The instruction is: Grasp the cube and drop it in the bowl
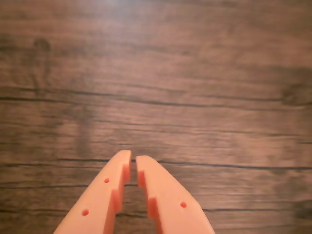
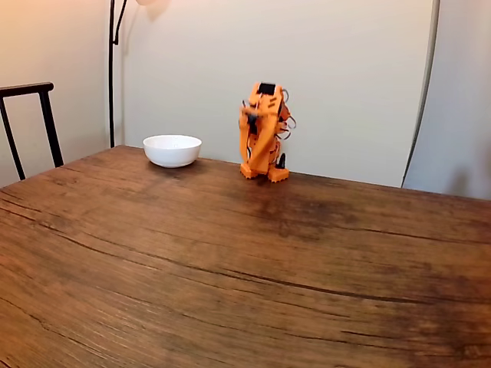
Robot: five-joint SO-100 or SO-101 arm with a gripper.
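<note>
No readable text, labels, brands or numbers are showing anywhere in either view, including upper left and center of the frame.

Wide bare wooden bench in the fixed view; only a white bowl at the far left, near the folded orange arm.
</note>
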